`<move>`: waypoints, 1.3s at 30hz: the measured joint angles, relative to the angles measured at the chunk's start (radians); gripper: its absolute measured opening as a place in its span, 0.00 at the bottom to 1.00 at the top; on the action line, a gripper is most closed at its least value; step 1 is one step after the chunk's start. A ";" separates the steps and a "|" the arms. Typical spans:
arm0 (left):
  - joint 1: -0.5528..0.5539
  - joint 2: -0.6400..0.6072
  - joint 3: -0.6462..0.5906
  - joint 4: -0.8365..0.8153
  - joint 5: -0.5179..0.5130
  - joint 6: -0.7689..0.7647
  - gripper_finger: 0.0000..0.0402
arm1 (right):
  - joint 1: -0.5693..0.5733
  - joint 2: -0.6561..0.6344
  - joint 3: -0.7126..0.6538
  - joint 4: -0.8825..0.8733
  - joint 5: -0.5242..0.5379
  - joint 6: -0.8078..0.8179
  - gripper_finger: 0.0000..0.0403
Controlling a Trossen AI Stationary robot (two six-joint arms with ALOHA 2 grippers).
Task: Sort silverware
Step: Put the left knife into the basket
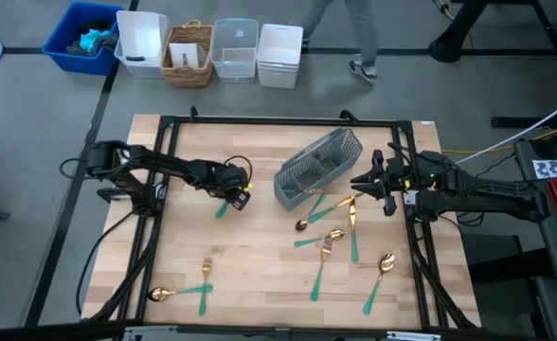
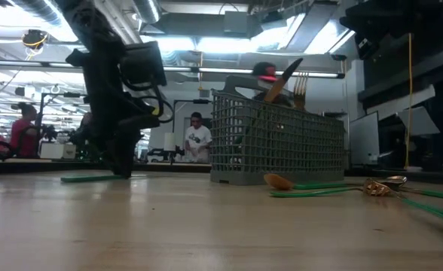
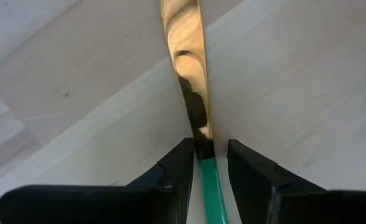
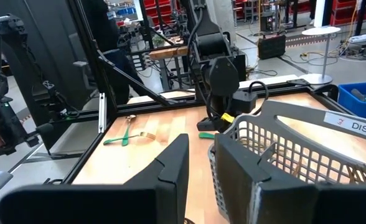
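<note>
a gold-bladed knife with a teal handle (image 3: pixel 198 112) lies flat on the pale wooden table (image 1: pixel 250 275), left of the middle. the left gripper (image 1: pixel 233 196) is down over it; in the left wrist view its two dark fingers (image 3: pixel 170 174) straddle the piece where gold meets teal, one on each side with a sliver of gap showing, so the grip looks about to close rather than firmly made.

the rest of the silverware is scattered: a cluster of spoons and forks (image 1: pixel 333 232) lies just beside and in front of the grey wire-mesh caddy (image 1: pixel 318 169), a spoon (image 1: pixel 381 275) lies toward the right front, and a fork and spoon (image 1: pixel 188 287) lie at the left front corner.

the right gripper (image 1: pixel 371 180) hangs just beside the caddy's right end, fingers parted and holding nothing.

to do this step well, the left fingers should likely pinch squarely across the thin handle, low against the wood, then lift straight up so the piece does not pivot or slip before it travels to the caddy.

only the left wrist view shows the finger gap at the knife; from above, the gripper hides it, showing only a teal end. the low view shows utensils (image 2: pixel 285 83) already standing in the caddy, and people in the room behind.
</note>
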 joint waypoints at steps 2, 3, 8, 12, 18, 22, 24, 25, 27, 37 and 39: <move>0.000 0.013 0.000 -0.005 0.002 0.000 0.22 | 0.000 0.000 0.000 0.000 0.000 0.000 0.20; 0.000 0.014 0.001 -0.009 0.001 -0.005 0.22 | 0.000 0.000 0.000 0.000 0.000 0.000 0.20; 0.000 0.013 0.025 -0.087 0.021 -0.013 0.21 | 0.000 0.000 0.000 0.000 0.000 0.000 0.20; 0.001 0.014 0.041 -0.151 0.061 -0.002 0.15 | 0.000 0.000 0.000 0.000 0.000 0.000 0.20; 0.001 0.013 0.042 -0.210 0.140 -0.017 0.04 | 0.000 0.000 0.000 0.000 0.000 0.000 0.20; 0.000 0.013 0.041 -0.244 0.190 -0.039 0.04 | 0.000 0.000 0.000 -0.005 0.000 0.000 0.20; 0.000 0.013 0.040 -0.243 0.191 -0.043 0.06 | 0.000 0.000 0.000 -0.009 0.000 0.000 0.20; 0.000 0.013 0.040 -0.241 0.191 -0.043 0.07 | 0.000 0.000 0.000 -0.008 0.000 0.000 0.20; 0.000 0.012 0.038 -0.234 0.191 -0.055 0.07 | 0.000 0.000 0.000 -0.008 0.000 0.000 0.20; -0.001 -0.029 0.033 -0.175 0.203 -0.069 0.07 | 0.000 0.000 0.000 -0.008 0.000 -0.001 0.20; -0.001 -0.044 0.033 -0.160 0.207 -0.069 0.07 | 0.000 0.000 0.000 -0.008 0.000 -0.002 0.20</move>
